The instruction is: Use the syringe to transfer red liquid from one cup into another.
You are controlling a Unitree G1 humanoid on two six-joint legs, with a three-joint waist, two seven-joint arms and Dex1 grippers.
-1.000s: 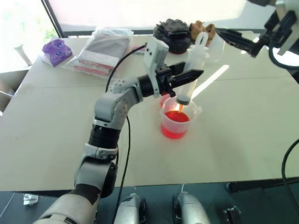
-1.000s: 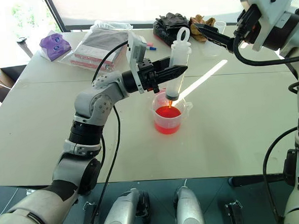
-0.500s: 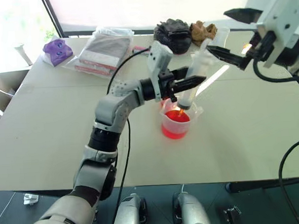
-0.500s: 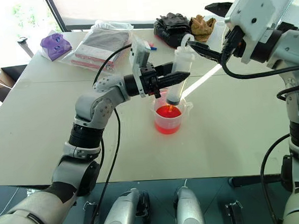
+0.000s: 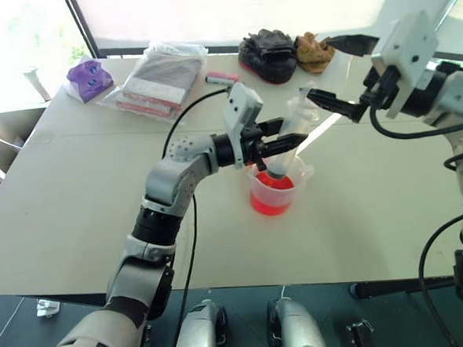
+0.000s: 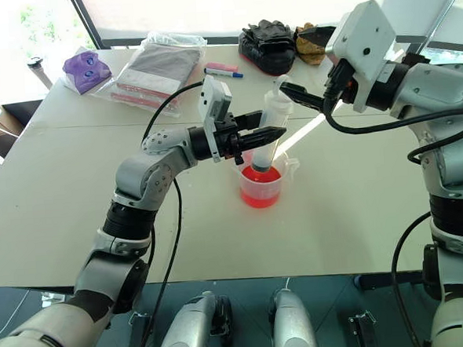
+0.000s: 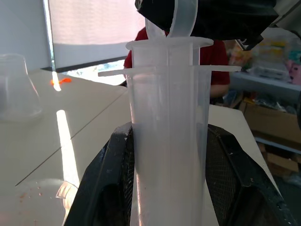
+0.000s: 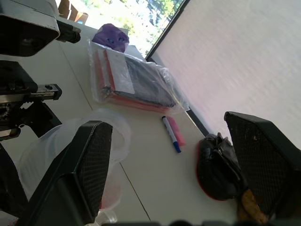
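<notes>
On the pale worktop [image 6: 77, 214], the clear handled plastic beaker [image 6: 260, 184] of red liquid [image 6: 258, 177] receives the large clear syringe [image 6: 268, 128], pinched upright by the left gripper [image 6: 254, 139]. The drawing step appears in hand. The right gripper [image 6: 310, 102], fingers spread, is near the white plunger [image 6: 279, 85], which should be grasped and pulled.

The orange-red tip of the large clear plastic syringe [image 6: 267, 138] was hidden inside the handled clear beaker [image 6: 261, 186] of red liquid. The smaller clear cup behind the beaker was hidden almost fully. In the left wrist view, the picture's lower edge cut off the syringe barrel.
</notes>
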